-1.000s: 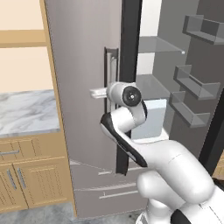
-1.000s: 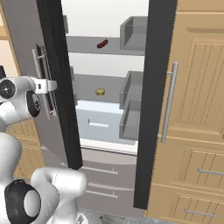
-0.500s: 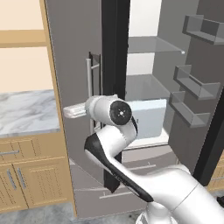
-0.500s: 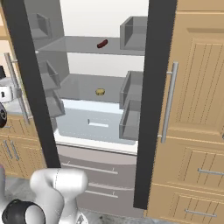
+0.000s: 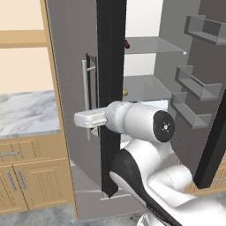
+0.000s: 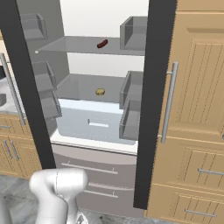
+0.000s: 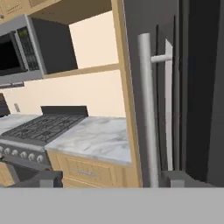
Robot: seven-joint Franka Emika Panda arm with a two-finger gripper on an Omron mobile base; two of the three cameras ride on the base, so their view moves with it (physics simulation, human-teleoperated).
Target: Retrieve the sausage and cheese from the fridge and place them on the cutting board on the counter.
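Observation:
The fridge (image 6: 94, 131) stands with both doors open. On its upper glass shelf lies the sausage (image 6: 102, 43), a dark red stick, also seen at the shelf's back as sausage (image 5: 127, 44). One shelf lower sits the small yellow cheese (image 6: 100, 92), partly hidden behind the black door edge as cheese (image 5: 125, 92). My gripper (image 5: 79, 120) hovers at the left door's vertical bar handle (image 7: 147, 109), just in front of it. In the hand view my gripper (image 7: 109, 180) is open, fingertips (image 7: 43, 179) wide apart and touching nothing. The marble counter (image 5: 26, 112) lies left of the fridge. The cutting board is out of view.
A stove (image 7: 39, 129) and a microwave (image 7: 17, 52) lie past the counter. Wooden cabinets (image 5: 26, 181) run below it. The open left door (image 5: 73, 88) juts towards me. A tall wooden cabinet (image 6: 192, 109) flanks the fridge's right. Door bins (image 5: 196, 86) line the right door.
The left fridge door has swung wide open. My gripper has gone from shut on the handle to open, and the hand has dropped lower and to the left.

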